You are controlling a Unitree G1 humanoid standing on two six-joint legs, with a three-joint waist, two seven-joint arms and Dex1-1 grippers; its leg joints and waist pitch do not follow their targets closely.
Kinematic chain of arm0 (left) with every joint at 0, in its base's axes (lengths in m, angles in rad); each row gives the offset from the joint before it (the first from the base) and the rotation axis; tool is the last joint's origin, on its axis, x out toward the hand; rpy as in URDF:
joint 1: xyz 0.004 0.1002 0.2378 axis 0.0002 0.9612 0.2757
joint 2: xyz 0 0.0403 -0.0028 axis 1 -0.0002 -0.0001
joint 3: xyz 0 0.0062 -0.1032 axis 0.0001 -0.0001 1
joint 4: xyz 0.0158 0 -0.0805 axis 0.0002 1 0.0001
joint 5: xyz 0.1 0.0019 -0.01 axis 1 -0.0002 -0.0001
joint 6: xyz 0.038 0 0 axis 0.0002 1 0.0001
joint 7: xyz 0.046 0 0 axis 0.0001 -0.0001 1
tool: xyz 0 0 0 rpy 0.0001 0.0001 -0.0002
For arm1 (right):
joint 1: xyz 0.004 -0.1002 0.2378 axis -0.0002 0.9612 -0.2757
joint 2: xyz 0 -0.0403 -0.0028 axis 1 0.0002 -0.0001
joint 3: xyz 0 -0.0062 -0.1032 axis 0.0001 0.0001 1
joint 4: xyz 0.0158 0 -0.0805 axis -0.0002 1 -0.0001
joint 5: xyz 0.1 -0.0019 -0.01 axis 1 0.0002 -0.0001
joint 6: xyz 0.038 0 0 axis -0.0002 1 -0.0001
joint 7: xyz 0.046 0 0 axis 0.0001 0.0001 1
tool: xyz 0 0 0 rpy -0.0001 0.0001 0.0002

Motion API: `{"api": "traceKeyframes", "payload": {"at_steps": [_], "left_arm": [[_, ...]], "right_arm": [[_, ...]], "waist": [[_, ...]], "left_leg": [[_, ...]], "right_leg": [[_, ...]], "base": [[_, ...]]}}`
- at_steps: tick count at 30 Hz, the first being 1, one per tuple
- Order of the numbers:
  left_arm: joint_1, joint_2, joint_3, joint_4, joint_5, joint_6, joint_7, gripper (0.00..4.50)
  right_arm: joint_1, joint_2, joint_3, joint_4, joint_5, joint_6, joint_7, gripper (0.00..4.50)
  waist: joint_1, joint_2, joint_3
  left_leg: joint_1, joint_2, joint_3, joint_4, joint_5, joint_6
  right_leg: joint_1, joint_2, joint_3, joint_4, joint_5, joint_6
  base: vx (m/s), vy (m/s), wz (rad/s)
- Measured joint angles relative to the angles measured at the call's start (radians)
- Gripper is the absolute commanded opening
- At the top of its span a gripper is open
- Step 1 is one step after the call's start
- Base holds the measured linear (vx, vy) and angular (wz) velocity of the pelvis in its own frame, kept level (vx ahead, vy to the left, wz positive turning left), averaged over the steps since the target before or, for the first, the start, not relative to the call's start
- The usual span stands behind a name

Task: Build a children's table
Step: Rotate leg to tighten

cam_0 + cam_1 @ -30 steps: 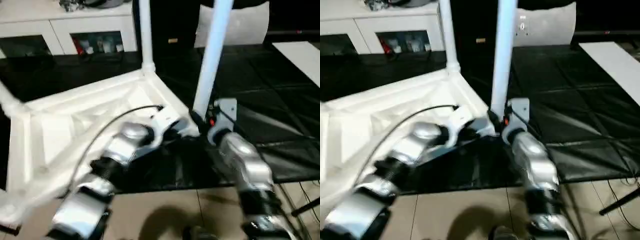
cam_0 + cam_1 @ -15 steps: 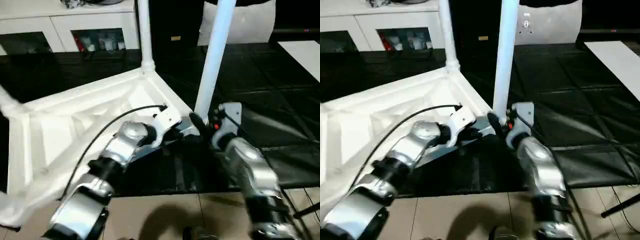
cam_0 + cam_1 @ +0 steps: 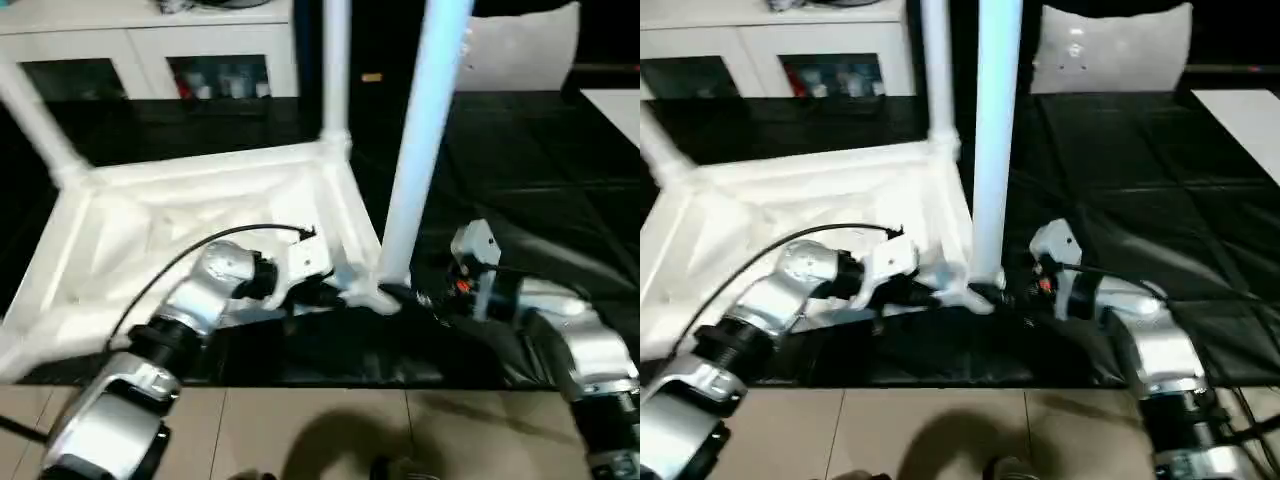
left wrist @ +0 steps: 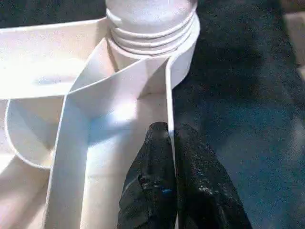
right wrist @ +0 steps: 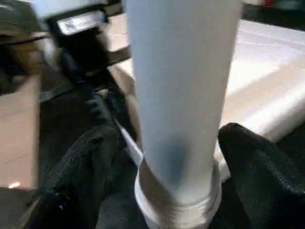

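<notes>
My children's table top point(image 3: 190, 215) lies upside down on the black-covered work table. Three legs stand in corner sockets; I judge one corner unfilled. My left claw point(image 4: 170, 143) is clenched on the top's thin rim beside the nearest leg point(image 3: 415, 150). My right claw point(image 5: 176, 157) straddles that leg's collar, released. No writing is readable.
</notes>
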Motion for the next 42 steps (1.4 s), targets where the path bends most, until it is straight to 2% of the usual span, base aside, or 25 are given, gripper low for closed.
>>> {"api": "traceKeyframes", "payload": {"at_steps": [1, 2, 4, 6, 12, 13, 19, 25, 29, 32, 33, 36, 38, 42], "left_arm": [[-0.001, 0.004, -0.007, -0.004, 0.000, -0.004, -0.015, 0.00], [-0.001, 0.005, -0.011, -0.007, 0.000, -0.008, -0.028, 0.00], [-0.001, 0.009, -0.022, -0.016, -0.001, -0.013, -0.055, 0.00], [0.000, 0.011, -0.030, -0.025, -0.002, -0.016, -0.073, 0.00], [0.000, 0.017, -0.037, -0.029, -0.001, -0.024, -0.089, 0.00], [-0.001, 0.017, -0.040, -0.029, -0.001, -0.027, -0.096, 0.00], [-0.003, 0.017, -0.049, -0.029, -0.001, -0.040, -0.121, 0.00], [-0.004, 0.018, -0.048, -0.029, -0.001, -0.040, -0.127, 0.00], [-0.004, 0.013, -0.046, -0.029, -0.010, -0.015, -0.131, 0.00], [-0.004, 0.007, -0.041, -0.027, -0.010, 0.013, -0.118, 0.00], [-0.004, -0.001, -0.023, -0.015, -0.005, 0.036, -0.081, 0.00], [-0.019, -0.036, 0.022, 0.024, 0.025, 0.099, 0.065, 0.00], [-0.024, -0.071, 0.034, 0.032, 0.035, 0.129, 0.130, 0.00], [-0.033, -0.170, 0.073, 0.051, 0.037, 0.218, 0.299, 0.00]], "right_arm": [[-0.008, -0.005, 0.006, 0.002, 0.002, 0.000, 0.019, 3.51], [-0.012, -0.006, 0.009, 0.003, 0.003, 0.001, 0.033, 3.33], [-0.024, -0.012, 0.023, 0.024, 0.004, 0.001, 0.065, 3.33], [-0.025, -0.015, 0.029, 0.034, 0.003, 0.001, 0.086, 3.03], [-0.039, -0.040, 0.056, 0.051, 0.014, 0.022, 0.156, 2.54], [-0.041, -0.049, 0.060, 0.054, 0.020, 0.026, 0.173, 2.28], [-0.051, -0.063, 0.076, 0.060, 0.022, 0.029, 0.217, 2.03], [-0.050, -0.063, 0.076, 0.057, 0.029, 0.043, 0.221, 1.99], [0.002, -0.040, 0.055, -0.001, 0.044, 0.083, 0.181, 1.99], [0.013, -0.015, 0.046, -0.017, 0.044, 0.103, 0.123, 1.99], [0.020, 0.018, 0.028, -0.019, 0.032, 0.107, 0.058, 1.99], [0.024, 0.150, -0.032, -0.018, -0.012, 0.128, -0.210, 1.99], [0.023, 0.187, -0.054, -0.018, -0.028, 0.134, -0.316, 1.99], [0.019, 0.318, -0.124, -0.023, -0.075, 0.139, -0.589, 1.99]], "waist": [[0.005, 0.000, 0.000], [0.011, 0.000, 0.000], [0.020, 0.000, 0.000], [0.026, 0.000, 0.000], [0.030, 0.000, 0.000], [0.033, 0.000, 0.000], [0.048, 0.000, 0.000], [0.049, 0.000, 0.000], [0.054, 0.001, -0.001], [0.050, 0.002, -0.002], [0.047, 0.002, -0.002], [0.016, 0.004, -0.003], [-0.004, 0.004, -0.003], [-0.046, 0.004, -0.003]], "left_leg": [[0.001, 0.000, 0.000, 0.000, 0.000, 0.000], [0.001, 0.000, 0.001, 0.001, 0.000, 0.000], [0.002, 0.000, 0.002, 0.001, 0.000, 0.000], [0.002, 0.000, 0.002, 0.001, 0.000, 0.000], [0.002, 0.000, 0.003, 0.001, 0.000, 0.000], [0.002, 0.000, 0.003, 0.002, 0.000, 0.000], [0.003, 0.000, 0.003, 0.002, 0.000, 0.000], [0.003, 0.001, 0.004, 0.002, 0.000, 0.000], [0.004, 0.001, 0.004, 0.002, 0.000, 0.000], [0.008, 0.001, 0.005, 0.002, 0.000, -0.001], [0.011, 0.001, 0.005, 0.002, -0.001, -0.002], [0.014, 0.000, 0.005, 0.003, -0.001, -0.010], [0.014, 0.000, 0.005, 0.004, -0.001, -0.010], [0.012, -0.001, 0.004, 0.005, -0.001, -0.009]], "right_leg": [[0.000, 0.000, 0.000, 0.000, 0.000, 0.000], [0.000, 0.000, 0.000, 0.000, 0.000, 0.000], [0.000, -0.001, 0.002, 0.001, 0.000, 0.000], [0.000, -0.001, 0.002, 0.001, 0.000, 0.000], [0.000, -0.001, 0.002, 0.001, 0.000, 0.000], [0.000, -0.001, 0.002, 0.002, 0.000, 0.000], [0.000, -0.001, 0.003, 0.002, 0.000, 0.000], [0.000, 0.000, 0.003, 0.003, 0.000, 0.000], [0.000, 0.000, 0.003, 0.003, 0.000, 0.000], [0.002, 0.000, 0.005, 0.004, 0.000, 0.000], [0.004, 0.000, 0.005, 0.004, 0.000, 0.001], [0.005, 0.000, 0.005, 0.004, -0.003, 0.005], [0.006, 0.000, 0.004, 0.002, -0.003, 0.005], [0.008, -0.001, 0.002, -0.004, -0.003, 0.005]], "base": [[0.000, 0.000, 0.00], [0.000, 0.000, 0.00], [0.000, 0.000, 0.00], [0.000, 0.000, 0.00], [0.000, 0.000, 0.00], [0.000, 0.000, 0.00], [0.000, 0.000, 0.00], [0.000, 0.000, 0.00], [0.000, 0.000, 0.00], [0.000, 0.000, 0.00], [0.000, 0.000, 0.00], [0.000, 0.000, 0.00], [0.000, 0.000, 0.00], [0.000, 0.000, 0.00]]}}
